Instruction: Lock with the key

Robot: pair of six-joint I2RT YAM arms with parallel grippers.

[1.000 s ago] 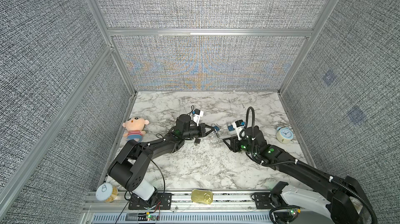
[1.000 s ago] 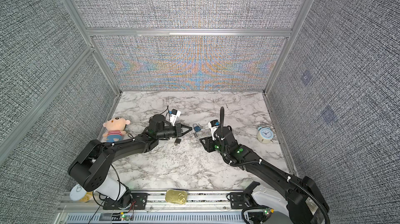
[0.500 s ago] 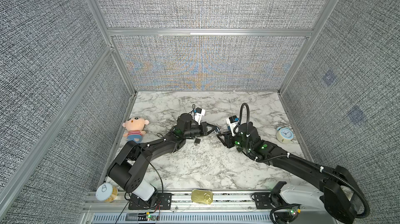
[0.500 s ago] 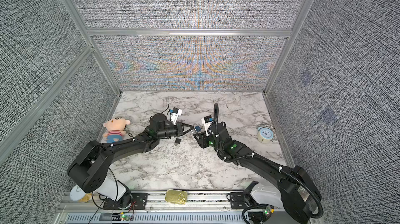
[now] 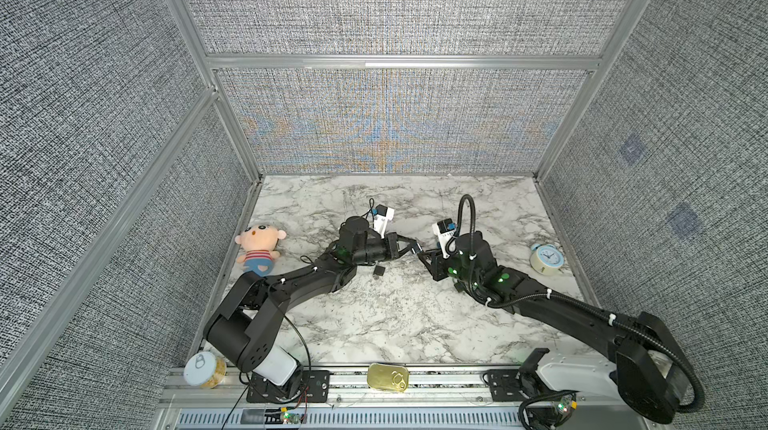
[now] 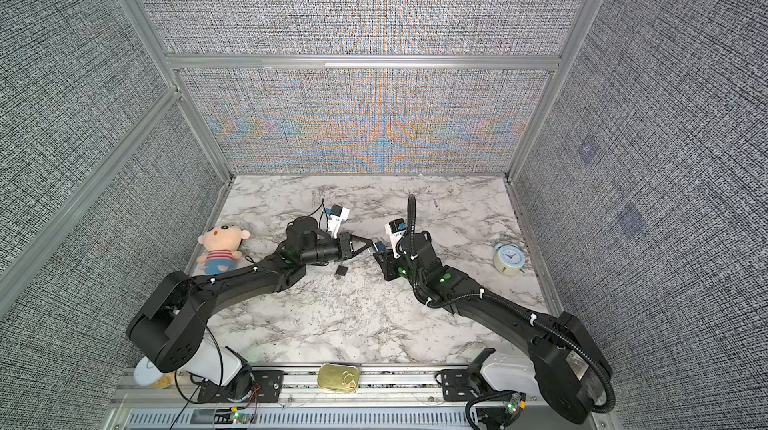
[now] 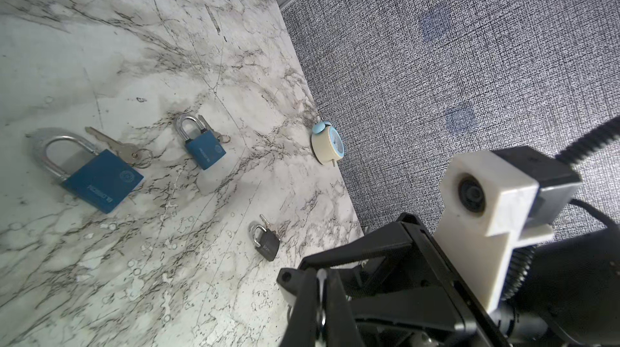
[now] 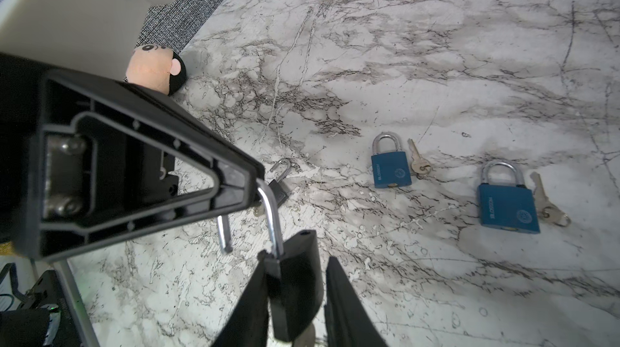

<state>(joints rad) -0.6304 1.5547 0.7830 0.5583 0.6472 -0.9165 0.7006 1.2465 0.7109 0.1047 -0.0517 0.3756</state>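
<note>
Right arm has swung in toward the middle since a second ago, closing on the padlock; left arm has stayed put. Leftmost, a doll (image 5: pixel 257 247) lies on the bench (image 5: pixel 395 324), well clear of the work. Left gripper (image 5: pixel 410 245) is clamped on the shackle (image 8: pixel 268 214) and holds the padlock (image 8: pixel 292 295) off the bench. The shackle's free leg (image 8: pixel 224 234) hangs outside the body, so the lock is open. Right gripper (image 8: pixel 297 261) stands narrow around the body, with a sliver of bench showing beside one finger (image 8: pixel 340 295), so it is likely not gripping yet. A pale bit under the body may be the key; I cannot tell. Clock (image 5: pixel 546 258) sits far right. Little looks done: seating the shackle and turning the key are both left
</note>
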